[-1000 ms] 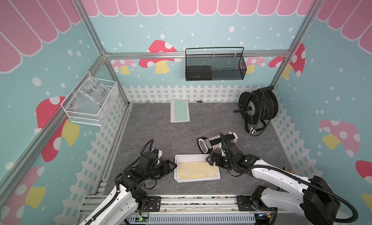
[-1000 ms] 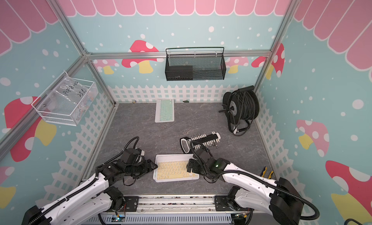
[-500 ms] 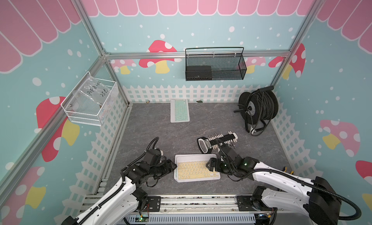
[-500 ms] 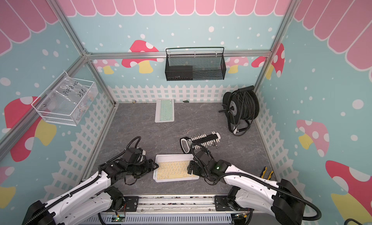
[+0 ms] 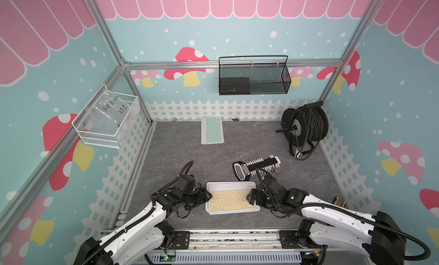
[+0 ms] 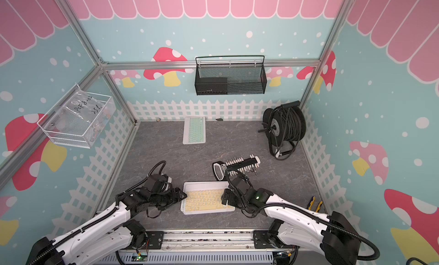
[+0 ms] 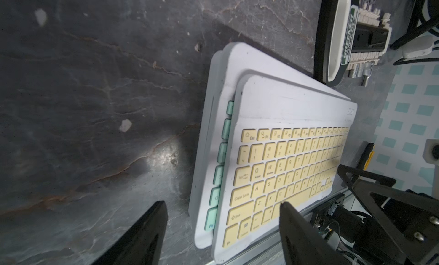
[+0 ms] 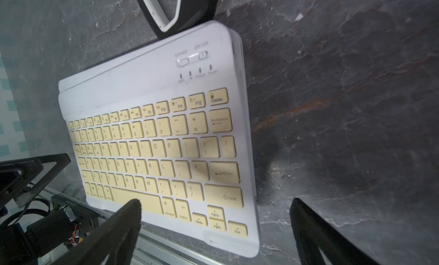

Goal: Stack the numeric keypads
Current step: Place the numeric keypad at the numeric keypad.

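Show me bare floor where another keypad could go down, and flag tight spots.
Widest bare patch: the grey mat between the mint keypad by the back fence and the yellow-topped stack. Also free: right of the black peg holder, in front of the cable reel. Crowded: around the stack, flanked by the open left gripper and right gripper, holder close behind.

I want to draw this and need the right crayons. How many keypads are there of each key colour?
Yellow keys: 1, the yellow keypad lying on top.
Mint green keys: 2, the covered mint keypad right under it and the lone mint keypad at the far end.
Total: 3 with keys showing; more may hide beneath.
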Motion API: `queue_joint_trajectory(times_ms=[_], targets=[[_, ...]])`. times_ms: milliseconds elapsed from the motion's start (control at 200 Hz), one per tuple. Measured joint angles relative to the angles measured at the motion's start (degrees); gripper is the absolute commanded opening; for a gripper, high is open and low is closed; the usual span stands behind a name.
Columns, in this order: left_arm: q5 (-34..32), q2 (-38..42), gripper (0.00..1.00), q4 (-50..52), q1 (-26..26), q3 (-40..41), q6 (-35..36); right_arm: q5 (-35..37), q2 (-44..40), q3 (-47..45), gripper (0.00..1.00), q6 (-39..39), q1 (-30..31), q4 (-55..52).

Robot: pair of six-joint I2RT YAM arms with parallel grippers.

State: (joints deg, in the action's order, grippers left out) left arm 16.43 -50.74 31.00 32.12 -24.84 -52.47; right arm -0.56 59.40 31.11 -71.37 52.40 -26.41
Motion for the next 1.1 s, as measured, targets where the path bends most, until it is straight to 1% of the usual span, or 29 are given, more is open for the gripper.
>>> queue_joint_trajectory(times_ms=[275, 580, 745, 1101], targets=[[0.0, -4.6, 0.8, -3.2, 0.9, -0.1, 0.0, 0.9, 6.3, 1.6, 1.0, -1.0, 3.4, -0.1], [-0.1, -7.8, 0.8, -5.1, 2.9, -1.7, 0.0, 2.2, 7.3, 3.5, 1.0, -2.1, 4.9, 0.0], [-0.4, -8.5, 0.81, -5.5, 3.9, -2.5, 0.0, 2.7, 9.1, 5.2, 1.0, -2.4, 5.8, 0.2], [-0.6, -9.4, 0.81, -5.6, 4.3, -3.1, 0.0, 3.5, 11.2, 6.3, 1.0, -2.4, 6.5, 0.3]])
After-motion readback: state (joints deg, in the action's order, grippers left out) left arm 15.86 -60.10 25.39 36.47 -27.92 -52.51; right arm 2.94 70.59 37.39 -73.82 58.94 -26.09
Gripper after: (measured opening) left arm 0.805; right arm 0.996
